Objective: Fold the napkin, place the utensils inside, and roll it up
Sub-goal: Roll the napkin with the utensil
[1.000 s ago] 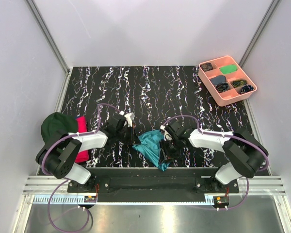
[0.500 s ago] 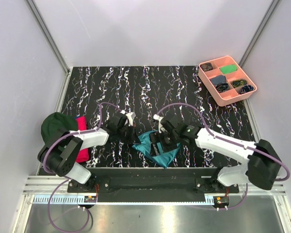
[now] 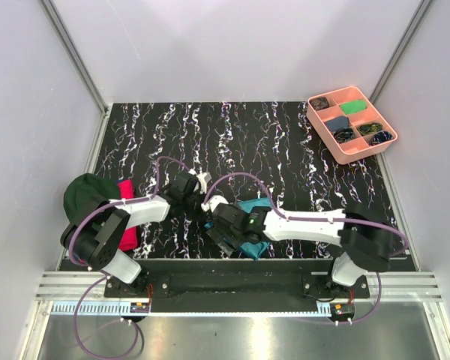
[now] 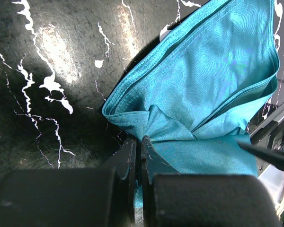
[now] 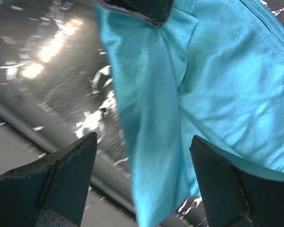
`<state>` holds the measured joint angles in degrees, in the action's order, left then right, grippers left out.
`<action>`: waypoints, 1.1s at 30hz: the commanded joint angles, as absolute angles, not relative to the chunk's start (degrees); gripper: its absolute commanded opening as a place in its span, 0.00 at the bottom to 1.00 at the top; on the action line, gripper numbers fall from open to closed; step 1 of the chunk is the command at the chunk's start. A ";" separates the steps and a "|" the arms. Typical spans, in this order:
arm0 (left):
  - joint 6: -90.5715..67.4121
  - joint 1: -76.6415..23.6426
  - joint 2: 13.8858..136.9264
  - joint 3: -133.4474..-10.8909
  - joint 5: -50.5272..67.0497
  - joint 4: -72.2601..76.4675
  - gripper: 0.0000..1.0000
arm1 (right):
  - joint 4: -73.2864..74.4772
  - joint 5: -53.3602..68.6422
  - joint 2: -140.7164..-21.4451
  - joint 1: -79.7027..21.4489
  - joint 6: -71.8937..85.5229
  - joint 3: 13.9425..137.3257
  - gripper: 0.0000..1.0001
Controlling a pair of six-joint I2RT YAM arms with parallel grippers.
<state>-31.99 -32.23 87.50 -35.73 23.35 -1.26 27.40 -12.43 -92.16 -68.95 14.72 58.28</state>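
**Left gripper pinches the napkin, right gripper stands open over it**

The napkin (image 4: pixel 213 80) lies at the near edge of the table (image 3: pixel 232 135), about in the middle between the two arm bases. It is not flat. It is gathered in several layers, with a hemmed edge that runs along its far side and a small pleat where the cloth is pulled together.

The left gripper (image 4: pixel 139 146) has its two fingers pressed together on this pleat, so it pinches a fold of the napkin at the left end of the cloth. The fingers are low, close to the table surface.

The right arm reaches far to the left across the front of the table and covers a part of the napkin in the top view. The right gripper (image 5: pixel 143 139) is spread wide. Its two fingers stand apart, one on each side of a hanging fold of the teal cloth, and they do not touch it. At the top of the right wrist view, a dark finger holds the cloth.

At the left side of the table, a dark green cap (image 3: pixel 85 193) lies beside a pink-red cloth (image 3: pixel 127 234). A pink tray (image 3: pixel 322 120) with compartments stands at the far right corner, well apart from the napkin.
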 commanded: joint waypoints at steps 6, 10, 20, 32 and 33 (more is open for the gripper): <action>-29.97 -32.17 88.59 -37.18 23.47 -4.13 0.00 | 23.03 -11.35 -96.68 -69.35 10.72 60.38 0.80; -30.06 -32.08 88.42 -37.18 23.64 -4.22 0.00 | 22.59 -7.66 -97.64 -69.26 13.35 59.33 0.63; -30.67 -30.94 86.40 -35.95 24.69 -3.52 0.00 | 16.45 4.65 -98.53 -64.43 17.84 53.53 0.44; -35.51 -24.26 74.63 -30.33 25.67 1.41 0.64 | 2.03 25.99 -96.94 -55.74 18.98 44.74 0.36; -35.42 -24.08 72.44 -29.80 24.27 1.49 0.65 | 0.98 27.23 -97.12 -54.94 19.59 43.52 0.36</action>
<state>-34.50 -25.45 78.63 -31.38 25.85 -1.69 5.34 17.87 -95.72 -57.54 17.89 47.92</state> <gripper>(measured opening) 0.599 0.366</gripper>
